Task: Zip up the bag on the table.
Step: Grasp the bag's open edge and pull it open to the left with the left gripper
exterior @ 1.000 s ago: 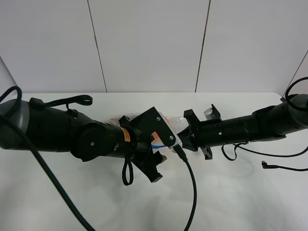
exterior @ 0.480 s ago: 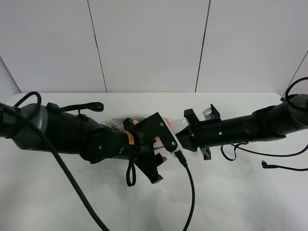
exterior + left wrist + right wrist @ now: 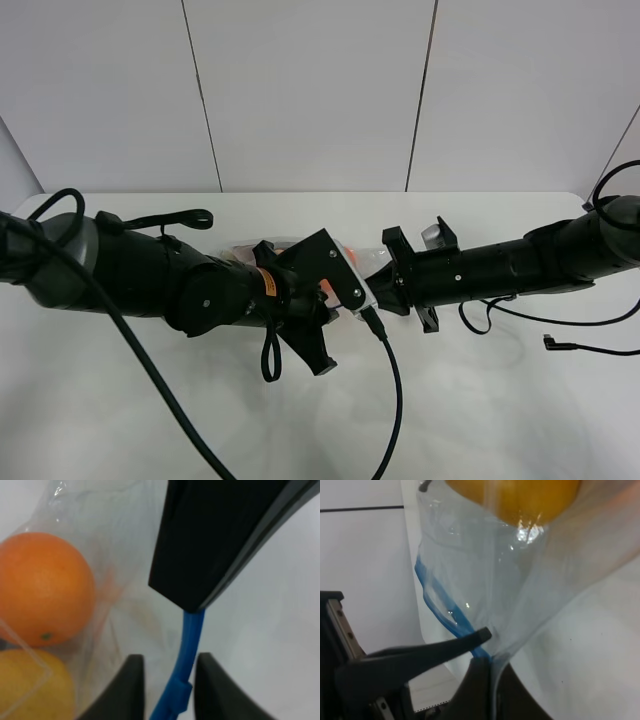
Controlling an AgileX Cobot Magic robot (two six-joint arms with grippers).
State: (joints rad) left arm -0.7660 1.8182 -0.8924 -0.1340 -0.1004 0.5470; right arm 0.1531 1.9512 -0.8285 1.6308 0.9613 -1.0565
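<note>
On table [image 3: 500, 420], right tool [image 3: 485, 649] pinching bag [image 3: 470, 555]

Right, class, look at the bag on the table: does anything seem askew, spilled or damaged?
Nothing looks spilled or torn. Only the blue zip strip looks odd: near the right gripper it bows wavily instead of running straight.

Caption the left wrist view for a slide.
Left end effector straddling the blue zip strip of the bag, with an orange and a yellow fruit showing through the clear plastic.
</note>
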